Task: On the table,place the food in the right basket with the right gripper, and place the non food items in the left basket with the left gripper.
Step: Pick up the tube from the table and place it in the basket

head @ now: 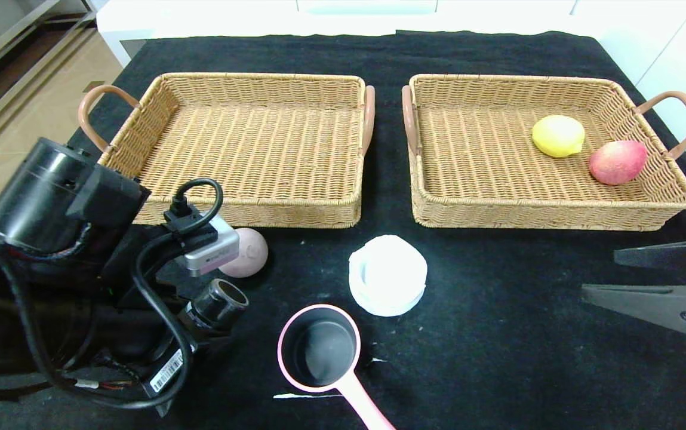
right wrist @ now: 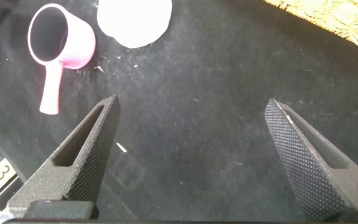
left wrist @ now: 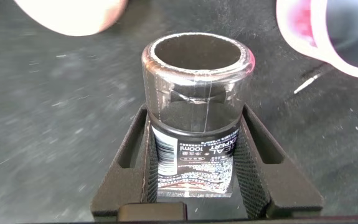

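My left gripper (left wrist: 194,113) is shut on the black squeeze tube (left wrist: 194,162), whose grey cap (head: 223,297) sticks out past the fingers at the table's front left. The pale mauve ball (head: 251,253) lies just behind it, partly hidden by my left wrist. The pink pan (head: 319,349) and the white lid-like dish (head: 387,273) rest on the black table (head: 498,346) near the middle front. The lemon (head: 557,135) and the peach (head: 617,162) lie in the right basket (head: 545,214). My right gripper (head: 599,273) hovers open at the right edge, nothing between its fingers.
The left basket (head: 247,214) stands with nothing in it, behind the left arm. Both baskets have brown loop handles at their ends. A small white tear (head: 307,395) marks the cloth beside the pan's handle. Floor lies beyond the table's left edge.
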{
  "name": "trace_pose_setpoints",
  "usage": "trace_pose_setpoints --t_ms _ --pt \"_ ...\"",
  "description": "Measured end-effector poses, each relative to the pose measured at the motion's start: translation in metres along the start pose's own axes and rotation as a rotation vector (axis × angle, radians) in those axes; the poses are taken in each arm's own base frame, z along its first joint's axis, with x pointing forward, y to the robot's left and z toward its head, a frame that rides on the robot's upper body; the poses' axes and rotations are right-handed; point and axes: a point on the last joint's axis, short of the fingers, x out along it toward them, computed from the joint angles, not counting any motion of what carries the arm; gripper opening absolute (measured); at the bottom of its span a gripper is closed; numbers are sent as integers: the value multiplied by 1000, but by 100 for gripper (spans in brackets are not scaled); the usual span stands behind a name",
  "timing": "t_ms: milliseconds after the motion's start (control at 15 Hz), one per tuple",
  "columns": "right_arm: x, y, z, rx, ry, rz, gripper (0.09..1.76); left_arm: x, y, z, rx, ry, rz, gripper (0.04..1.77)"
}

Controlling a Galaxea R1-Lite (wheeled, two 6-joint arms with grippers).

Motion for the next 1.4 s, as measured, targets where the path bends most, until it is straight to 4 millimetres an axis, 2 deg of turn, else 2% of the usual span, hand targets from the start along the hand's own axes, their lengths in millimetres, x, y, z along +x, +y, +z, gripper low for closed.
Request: trace_pose_setpoints --t_ms 200,533,800,1067,1400 --pt "0 0 0 0 0 0 170 -19 -1 1 7 -63 20 76" --pt "0 0 -1 3 3 -1 170 -37 6 11 -22 -151 52 76" --pt "1 -1 -1 3 3 -1 170 -59 18 33 -56 -266 84 76" --pt "1 -1 -1 3 1 -3 170 -72 33 57 -101 -353 125 75" --pt "1 -1 -1 3 0 -4 170 -71 64 90 -220 -473 213 75"
